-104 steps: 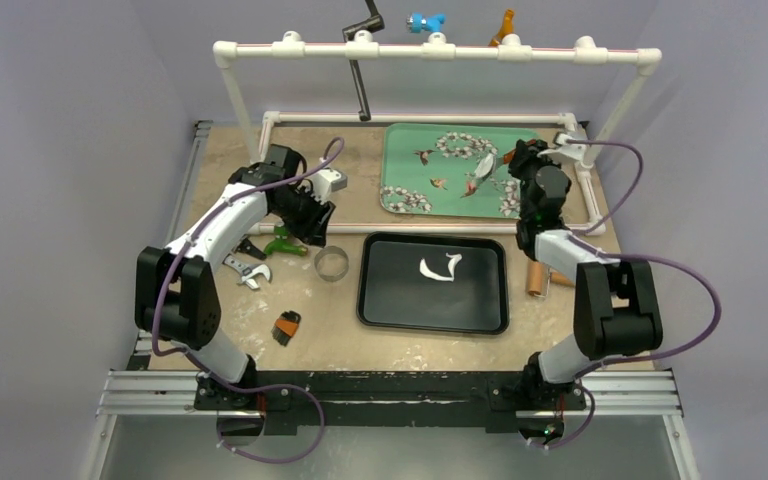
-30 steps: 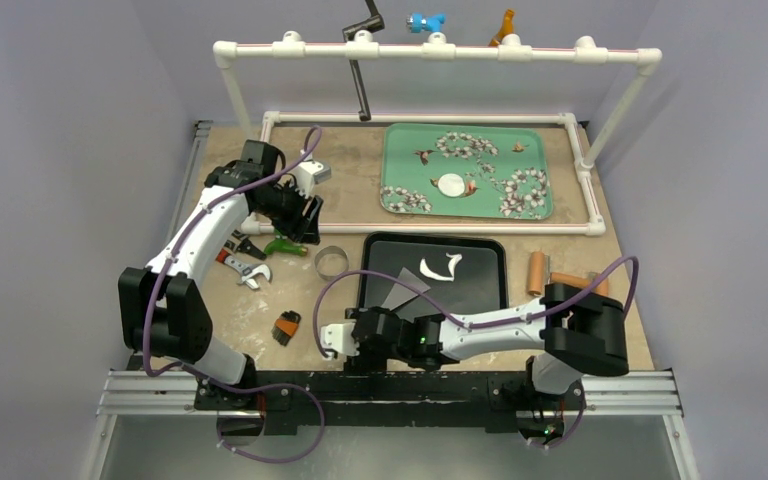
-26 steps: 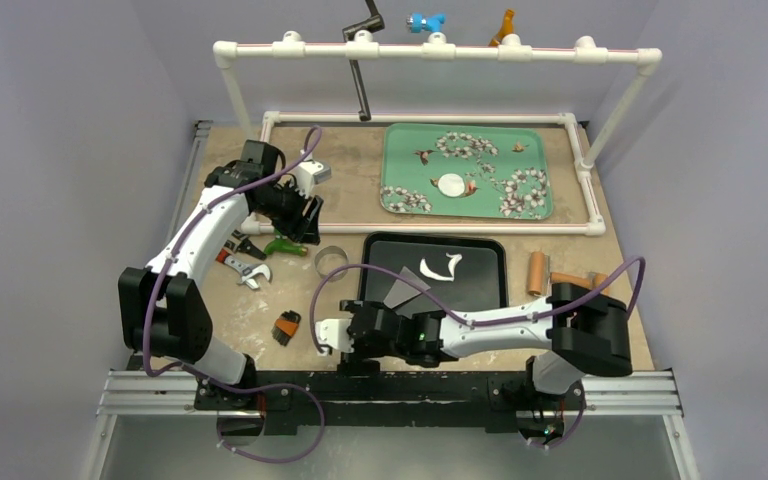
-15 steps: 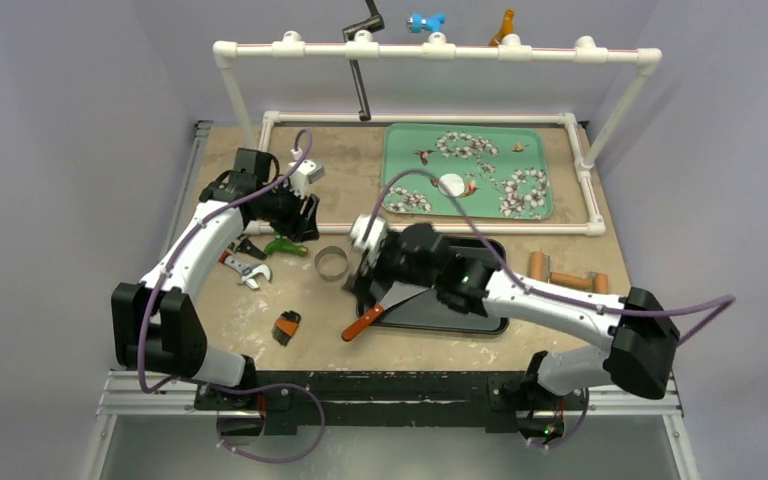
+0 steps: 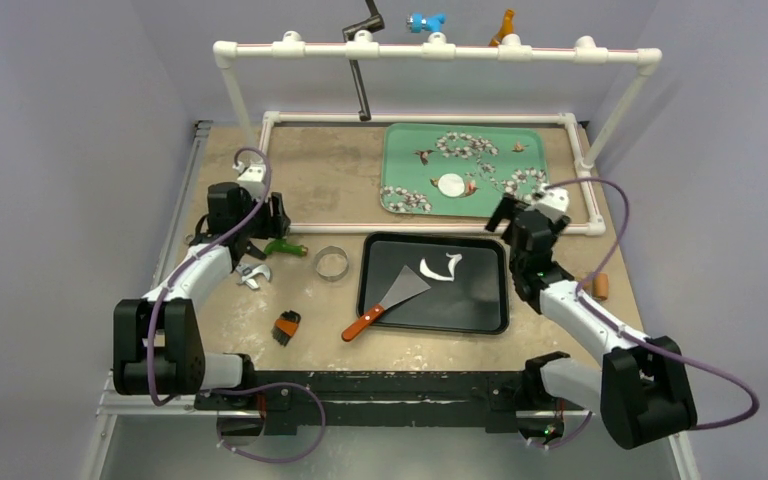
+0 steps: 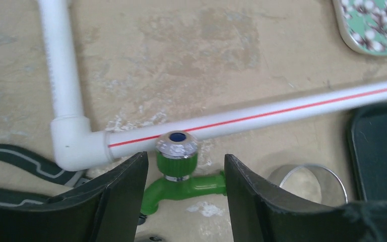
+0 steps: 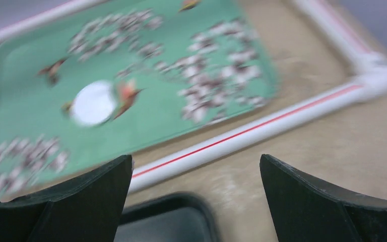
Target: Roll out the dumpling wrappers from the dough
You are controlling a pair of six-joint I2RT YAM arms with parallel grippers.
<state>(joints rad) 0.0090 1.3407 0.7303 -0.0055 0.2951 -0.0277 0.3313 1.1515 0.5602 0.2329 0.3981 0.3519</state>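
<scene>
- Starting at the left gripper (image 6: pixel 185 160), we see its fingers spread apart and holding nothing; its wrist camera shows a green tap (image 6: pixel 179 176) in the gap between them, just short of the white pipe frame (image 6: pixel 242 117).
- The top view puts the left gripper (image 5: pixel 264 216) just past the tap (image 5: pixel 285 246), but it does not show how far apart the fingers are; only the wrist view settles that.
- To this gripper's right sits the metal ring cutter (image 6: pixel 307 180), and past it the black tray (image 6: pixel 378 146).
- The right gripper (image 7: pixel 191 166) is spread wide and empty, hanging over the pipe rail.
- Ahead of it and to its left, its blurred wrist view shows the dumpling wrapper (image 7: pixel 93 103) lying on the green tray (image 7: pixel 25 116).
- Only the top view shows what lies behind the right gripper (image 5: pixel 503 212): white scraps (image 5: pixel 440 268) in the black tray (image 5: pixel 370 300), and a spatula (image 5: pixel 385 303) with its blade on that tray and its handle over the near left rim.
- Half a second earlier the right arm reached across the black tray to the spatula; now it has drawn back to the right.
- The left arm has pulled back leftward, while the wrapper (image 5: pixel 450 184) stays put.
</scene>
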